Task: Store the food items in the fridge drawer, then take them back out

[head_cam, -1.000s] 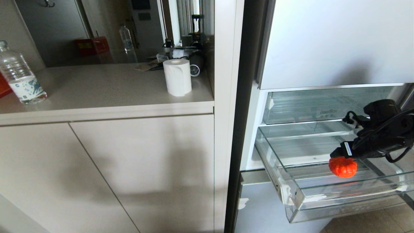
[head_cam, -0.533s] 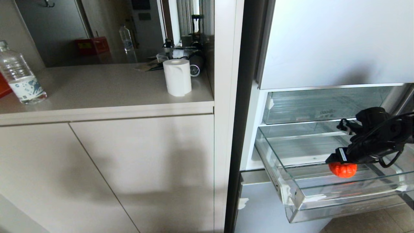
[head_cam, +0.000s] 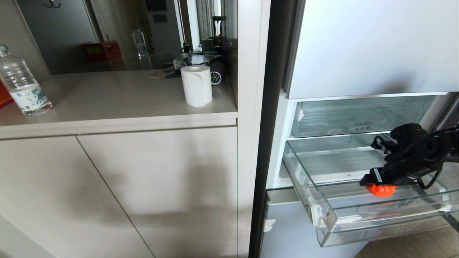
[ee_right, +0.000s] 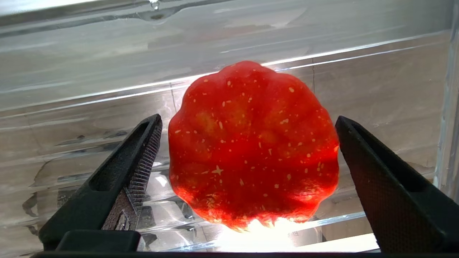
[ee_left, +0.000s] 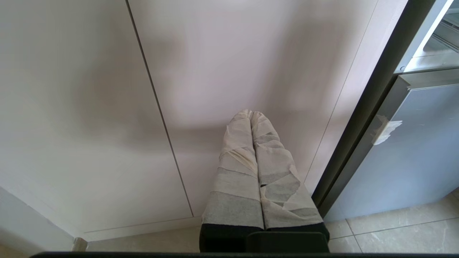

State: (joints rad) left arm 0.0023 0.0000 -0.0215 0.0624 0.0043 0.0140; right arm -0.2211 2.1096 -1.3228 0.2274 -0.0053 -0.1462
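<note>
Only one of the two fruits could be found: the orange-red, bumpy-skinned round fruit (head_cam: 381,190), and in the head view its upper half was hidden beneath the black right pincer (head_cam: 376,183). The smooth red fruit was seen in no view. The right arm was cut off by the frame's right edge, and cables looped over the wrist obscured its shape. The far right end of the wide clear plastic lower drawer (head_cam: 358,224) was likewise cut off, and its ribbed base was hard to read through glare and reflections.

One fruit, two stacked clear drawers, two pincers, one white paper roll (head_cam: 196,85) and one clear plastic water bottle (head_cam: 22,83) on the beige surface (head_cam: 114,98) were counted; a second bottle appeared only dimly behind, possibly as a reflection.

In the right wrist view the fruit (ee_right: 254,143) looked lobed around its outline like a small pumpkin, glossy, deep red shading to orange, flecked with pale specks. It lay on the floor of the pulled-out lower drawer (ee_right: 71,93), toward the drawer's right part and behind its thick front lip.

The right pincer (ee_right: 247,154) was spread wide, its two dark textured fingers (ee_right: 143,157) standing on either side of the fruit with a visible gap at each side, so nothing was gripped. The left pincer (ee_left: 251,115), wrapped in pale tape, was held shut and empty, pointed at the beige cabinet door (ee_left: 89,89) low beside the blue-grey fridge door front (ee_left: 412,150).
</note>
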